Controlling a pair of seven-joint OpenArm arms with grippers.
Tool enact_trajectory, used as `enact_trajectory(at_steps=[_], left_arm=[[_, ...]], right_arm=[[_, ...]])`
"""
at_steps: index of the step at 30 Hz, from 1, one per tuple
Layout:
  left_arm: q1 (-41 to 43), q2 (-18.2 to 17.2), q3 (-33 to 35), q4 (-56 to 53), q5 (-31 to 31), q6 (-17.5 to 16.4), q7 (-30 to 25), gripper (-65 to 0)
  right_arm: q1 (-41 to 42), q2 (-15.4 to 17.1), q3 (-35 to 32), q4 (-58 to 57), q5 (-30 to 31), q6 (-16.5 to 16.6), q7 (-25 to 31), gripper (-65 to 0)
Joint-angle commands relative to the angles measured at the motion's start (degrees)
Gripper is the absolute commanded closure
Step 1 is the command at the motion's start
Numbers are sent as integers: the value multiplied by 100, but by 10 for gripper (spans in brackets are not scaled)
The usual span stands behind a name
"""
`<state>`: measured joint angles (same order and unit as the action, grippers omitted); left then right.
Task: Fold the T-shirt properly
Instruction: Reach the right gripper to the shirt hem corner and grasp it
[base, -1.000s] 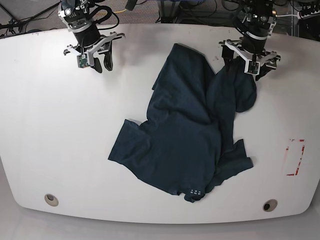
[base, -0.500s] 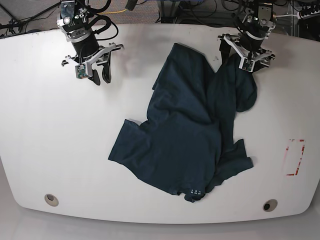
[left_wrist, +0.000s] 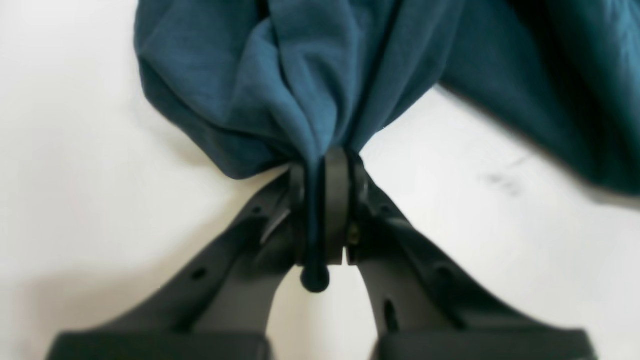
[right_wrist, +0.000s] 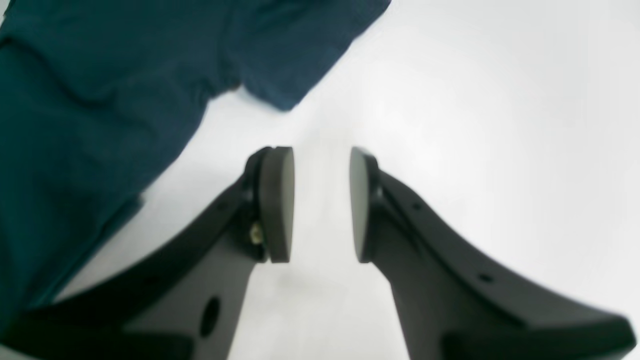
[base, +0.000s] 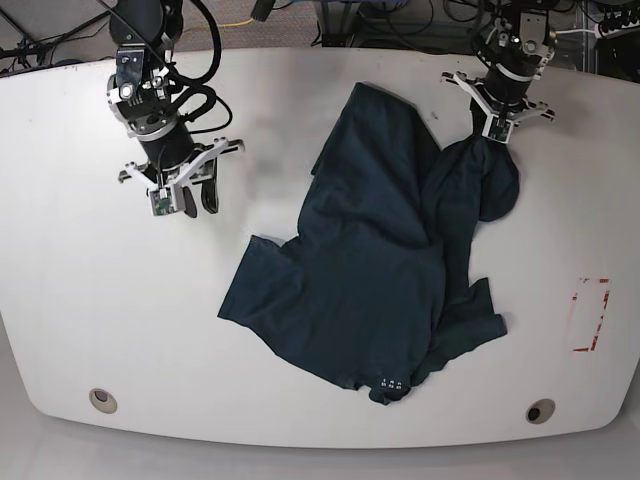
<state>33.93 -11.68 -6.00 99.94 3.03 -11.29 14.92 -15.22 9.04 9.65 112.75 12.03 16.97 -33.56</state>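
Since the earlier frame, the left gripper (left_wrist: 320, 210) clamped a bunched fold of the T-shirt (base: 370, 270) — lifting comes next, probably; the right gripper (right_wrist: 320, 205) moved nearer — empty, jaws apart.

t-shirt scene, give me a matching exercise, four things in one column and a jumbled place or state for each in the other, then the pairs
Things:
1. left gripper
2. right gripper
3. T-shirt
4. red marking

Places or states:
A. spread rumpled across the middle of the table
B. jaws apart over bare table, holding nothing
C. near the table edge on the base view's right
D. clamped on a bunched bit of cloth

Pairs: 1-D, 2-B, 3-A, 4-C
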Motion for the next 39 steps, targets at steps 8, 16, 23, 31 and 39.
enact_trajectory(at_steps=[8, 16, 23, 31, 39], left_arm=[[462, -41, -565, 384, 106, -264, 165, 0], [470, 320, -1488, 402, 124, -1003, 174, 0], [470, 390, -1743, 402, 115, -1267, 456, 0], [453, 390, -1857, 393, 97, -1267, 649, 0], [453, 461, -1971, 384, 97, -1275, 649, 0]], right_arm=[[1465, 68, -688, -1178, -21, -5, -33, -190], [2775, 24, -1347, -2602, 23, -5, -33, -466], [4076, -266, -1646, -4492, 32, 145, 2, -474], [5096, -574, -1646, -6479, 32, 769, 556, -474], [5465, -609, -1646, -7631, 23, 769, 1321, -474]])
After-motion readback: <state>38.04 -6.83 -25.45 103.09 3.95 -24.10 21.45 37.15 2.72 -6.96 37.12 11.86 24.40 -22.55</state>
